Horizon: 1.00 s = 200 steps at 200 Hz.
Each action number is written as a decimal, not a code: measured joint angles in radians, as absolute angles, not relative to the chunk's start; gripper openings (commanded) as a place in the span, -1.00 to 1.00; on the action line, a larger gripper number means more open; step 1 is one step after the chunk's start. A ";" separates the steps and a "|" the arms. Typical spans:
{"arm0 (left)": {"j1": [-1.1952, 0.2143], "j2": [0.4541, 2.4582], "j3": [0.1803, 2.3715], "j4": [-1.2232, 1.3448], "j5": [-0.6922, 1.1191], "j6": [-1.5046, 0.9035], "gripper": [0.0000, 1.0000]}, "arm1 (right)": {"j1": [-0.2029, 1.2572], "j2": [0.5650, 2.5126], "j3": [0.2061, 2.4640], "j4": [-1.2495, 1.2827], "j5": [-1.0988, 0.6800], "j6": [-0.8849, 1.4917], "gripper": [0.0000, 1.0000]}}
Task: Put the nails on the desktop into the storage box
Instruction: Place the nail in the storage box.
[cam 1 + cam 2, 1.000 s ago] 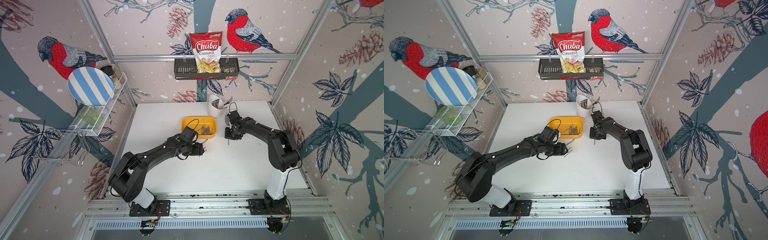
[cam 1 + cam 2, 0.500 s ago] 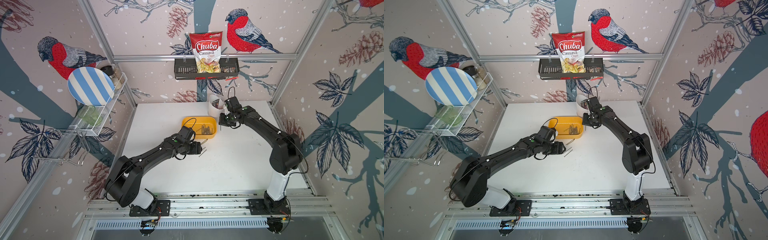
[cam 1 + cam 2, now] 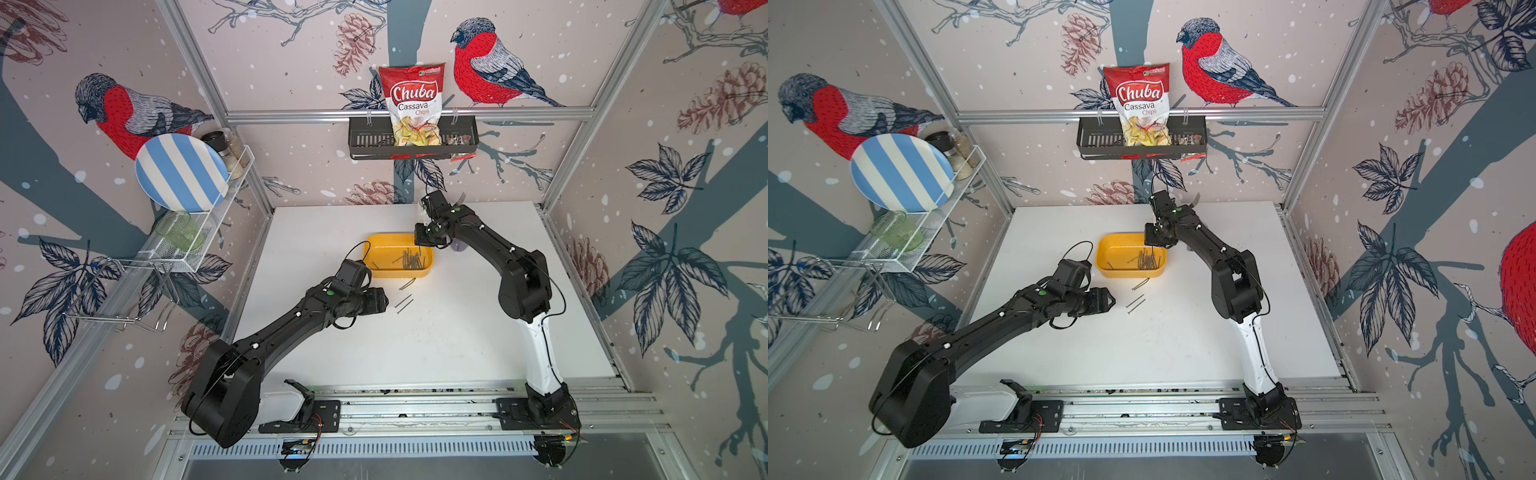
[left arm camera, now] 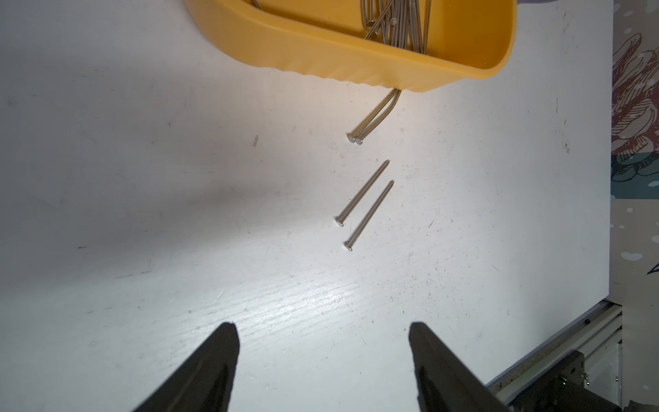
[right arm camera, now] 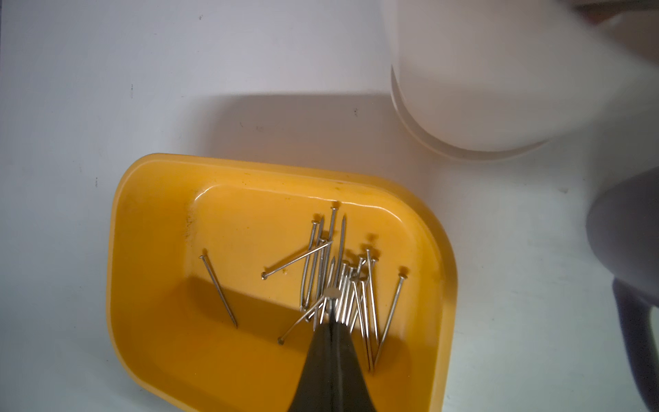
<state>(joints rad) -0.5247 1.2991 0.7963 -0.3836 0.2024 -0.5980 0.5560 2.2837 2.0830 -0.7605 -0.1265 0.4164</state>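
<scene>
The yellow storage box (image 3: 380,251) (image 3: 1112,249) (image 5: 160,249) sits mid-desktop (image 3: 457,332) with several nails (image 3: 409,261) (image 5: 356,285) inside. My right gripper (image 3: 420,246) (image 3: 1152,245) (image 5: 331,321) hangs over the box's right end, shut on one nail (image 5: 332,296) whose head sticks out past the fingertips. Two straight nails (image 3: 403,303) (image 4: 363,203) lie on the desktop in front of the box. Two bent nails (image 3: 407,284) (image 4: 374,117) touch its front wall. My left gripper (image 3: 384,301) (image 3: 1111,300) (image 4: 322,326) is open, empty, just left of the straight nails.
A white cutlery holder (image 5: 481,89) and a grey mug (image 5: 624,232) (image 3: 459,248) stand right of the box, close to my right arm. A black basket (image 3: 365,139) with a chips bag hangs on the back wall. A wire rack (image 3: 195,249) holds a striped plate at the left.
My right gripper has risen from the desktop right of the box and swung left over it, carrying the nail. My left gripper has drawn back slightly leftward, uncovering the straight nails.
</scene>
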 measured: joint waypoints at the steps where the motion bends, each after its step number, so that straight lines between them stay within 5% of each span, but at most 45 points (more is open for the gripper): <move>1: -0.525 1.299 0.796 -0.384 0.202 -0.598 0.55 | 0.556 2.285 2.084 -0.760 -0.126 0.416 -1.00; 150: -0.520 1.268 0.749 -0.397 0.203 -0.605 0.55 | 0.596 2.421 2.092 -0.762 -0.127 0.396 -1.00; 200: -0.520 1.279 0.741 -0.393 0.210 -0.604 0.50 | 0.595 2.421 2.087 -0.764 -0.131 0.396 -0.79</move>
<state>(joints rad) -0.5201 1.2785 0.7406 -0.3935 0.2100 -0.6044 0.5953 2.4210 2.0869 -0.7635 -0.1307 0.3958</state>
